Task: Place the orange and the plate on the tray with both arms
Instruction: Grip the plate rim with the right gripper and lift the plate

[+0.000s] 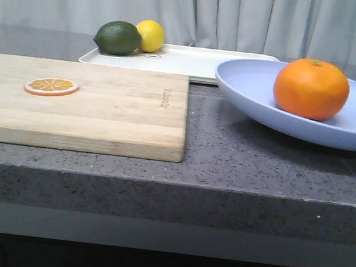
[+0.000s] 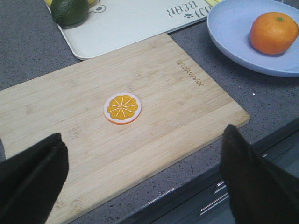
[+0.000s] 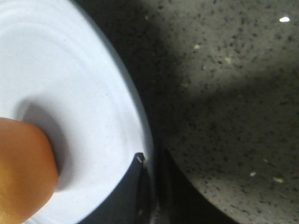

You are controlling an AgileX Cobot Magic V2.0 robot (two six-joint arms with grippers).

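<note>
The orange [image 1: 311, 88] lies in the pale lavender-blue plate [image 1: 252, 90] at the right; the plate looks raised off the counter, with a shadow under it. The white tray [image 1: 192, 61] lies behind. In the right wrist view my right gripper [image 3: 149, 161] is shut on the rim of the plate [image 3: 70, 70], one finger on top and one beneath, close to the orange [image 3: 21, 172]. My left gripper [image 2: 142, 133] is wide open and empty above the cutting board's front edge. The left wrist view also shows the tray [image 2: 135, 23], plate [image 2: 229, 32] and orange [image 2: 274, 32].
A light wooden cutting board [image 1: 104, 110] with an orange slice [image 1: 51, 86] covers the left of the counter. An avocado [image 1: 117, 38] and a lemon [image 1: 151, 35] sit on the tray's left end. The counter's front edge [image 1: 173, 177] is near.
</note>
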